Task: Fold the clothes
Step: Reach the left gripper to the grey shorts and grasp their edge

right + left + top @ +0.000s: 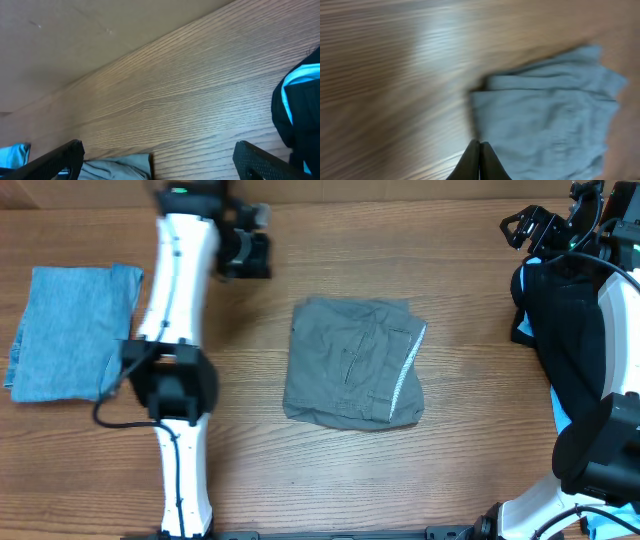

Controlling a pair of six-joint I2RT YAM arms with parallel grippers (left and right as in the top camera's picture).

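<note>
The grey garment (pixel 355 365) lies folded into a rough square at the centre of the wooden table (pixel 460 480), pocket and seams facing up. The left gripper (pixel 479 150) is clenched with its fingers pressed together, grasping nothing, above bare wood just beside the far left corner of the grey garment. The right gripper (pixel 159 148) is released, jaws spread wide and empty, at the far right of the table. A folded denim-blue garment (pixel 70 330) lies at the left edge. A black garment (pixel 570 330) with light blue showing lies at the right edge.
</note>
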